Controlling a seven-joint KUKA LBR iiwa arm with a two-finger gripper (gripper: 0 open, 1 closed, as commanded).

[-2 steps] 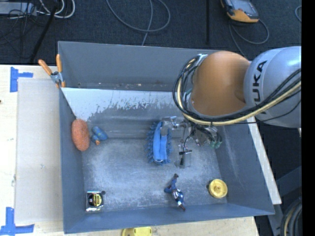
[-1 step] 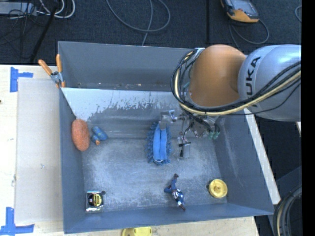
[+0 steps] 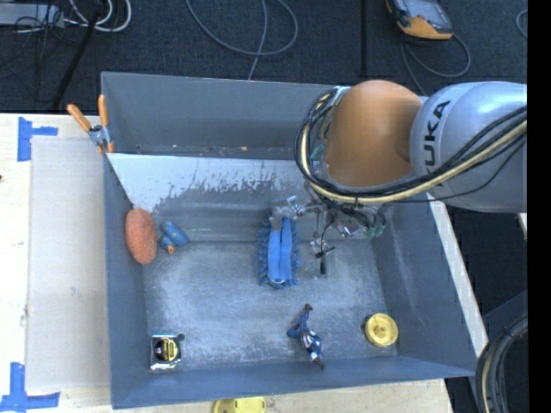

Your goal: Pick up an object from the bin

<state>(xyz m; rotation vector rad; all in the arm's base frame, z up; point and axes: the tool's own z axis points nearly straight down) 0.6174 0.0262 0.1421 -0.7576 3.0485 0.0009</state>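
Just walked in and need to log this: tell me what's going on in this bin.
The KUKA arm reaches in from the right, its gripper over the middle of the grey metal bin, just right of a blue bristly brush lying on the floor. Whether it holds anything cannot be made out. Elsewhere lie an orange oval sponge, a small blue piece, a black-and-yellow tape measure and a yellow round disc.

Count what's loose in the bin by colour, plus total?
Blue: 3 (brush mid-bin, small piece at left, small piece at front)
Orange: 1 (oval lump)
Yellow: 1 (round disc)
Black-and-yellow: 1 (tape measure)
Total: 6
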